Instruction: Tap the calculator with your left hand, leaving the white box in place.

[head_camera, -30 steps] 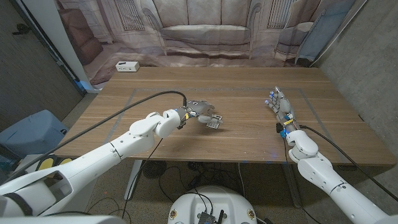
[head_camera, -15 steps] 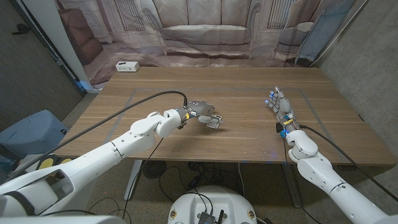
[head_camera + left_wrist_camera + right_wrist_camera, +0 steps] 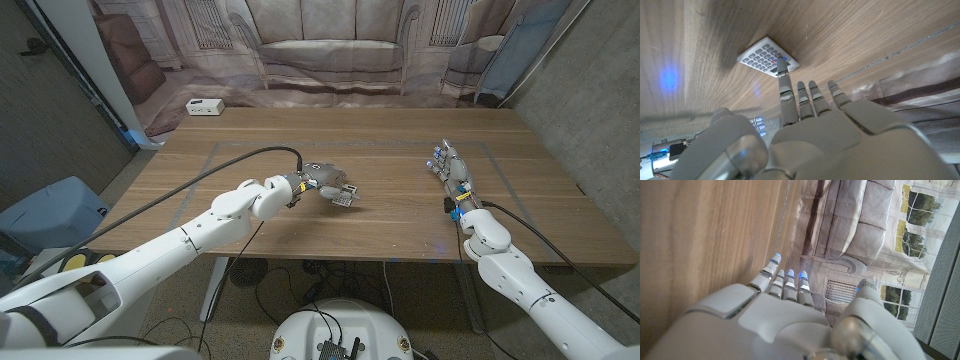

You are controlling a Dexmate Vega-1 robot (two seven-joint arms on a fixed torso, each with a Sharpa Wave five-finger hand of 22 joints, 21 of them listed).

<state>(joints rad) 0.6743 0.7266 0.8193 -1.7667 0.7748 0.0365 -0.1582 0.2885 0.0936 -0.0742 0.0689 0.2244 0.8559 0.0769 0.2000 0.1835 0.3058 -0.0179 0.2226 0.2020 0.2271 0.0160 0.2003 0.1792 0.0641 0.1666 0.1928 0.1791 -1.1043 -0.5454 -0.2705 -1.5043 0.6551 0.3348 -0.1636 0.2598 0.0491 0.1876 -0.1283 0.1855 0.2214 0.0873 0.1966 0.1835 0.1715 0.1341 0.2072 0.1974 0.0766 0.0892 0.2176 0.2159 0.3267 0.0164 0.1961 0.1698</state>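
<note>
A small white calculator (image 3: 344, 200) with grey keys lies on the wooden table (image 3: 390, 145), a little left of its middle. My left hand (image 3: 322, 181) hovers right at it, fingers stretched out and apart, holding nothing. In the left wrist view one fingertip (image 3: 782, 64) lies over the edge of the calculator (image 3: 761, 55); I cannot tell whether it presses down. The white box (image 3: 203, 106) sits at the table's far left corner, well away from both hands. My right hand (image 3: 450, 168) hovers edge-on above the right side of the table, fingers straight, empty.
A black cable runs along my left arm (image 3: 200, 232). A backdrop printed with a sofa (image 3: 330, 50) hangs behind the table. A blue bin (image 3: 50, 212) stands on the floor to the left. Bare wood lies between the two hands.
</note>
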